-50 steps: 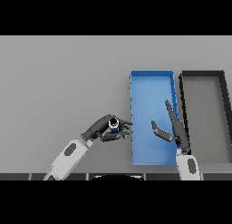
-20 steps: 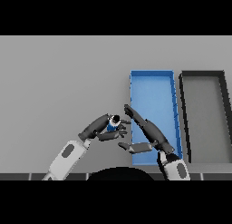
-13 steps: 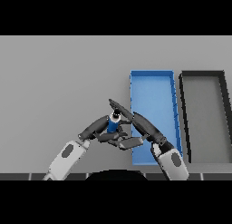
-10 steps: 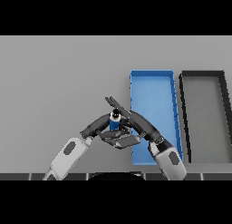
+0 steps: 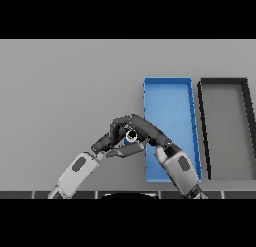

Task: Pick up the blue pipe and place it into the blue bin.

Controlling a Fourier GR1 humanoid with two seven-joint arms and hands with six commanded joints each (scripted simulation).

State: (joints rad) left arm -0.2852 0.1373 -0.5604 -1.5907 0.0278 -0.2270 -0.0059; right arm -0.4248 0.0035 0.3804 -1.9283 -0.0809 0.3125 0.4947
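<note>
The blue pipe [image 5: 131, 136] is held just left of the blue bin [image 5: 168, 81], above the table. Only its round open end and a sliver of blue show between the two hands. My left hand [image 5: 113, 137] comes in from the lower left and is curled round the pipe from that side. From the lower right my right hand [image 5: 151, 134] closes over it, fingers across the top and thumb [image 5: 127, 150] underneath. The rest of the pipe is hidden by the fingers.
A black bin [image 5: 223, 81] stands right beside the blue bin, on its right. Both bins are long, open-topped, and hold nothing that I can see. Grey table stretches to the left and the far side.
My right hand swung from over the blue bin leftward to the pipe and closed on it. The left hand stayed almost where it was and still holds the pipe.
</note>
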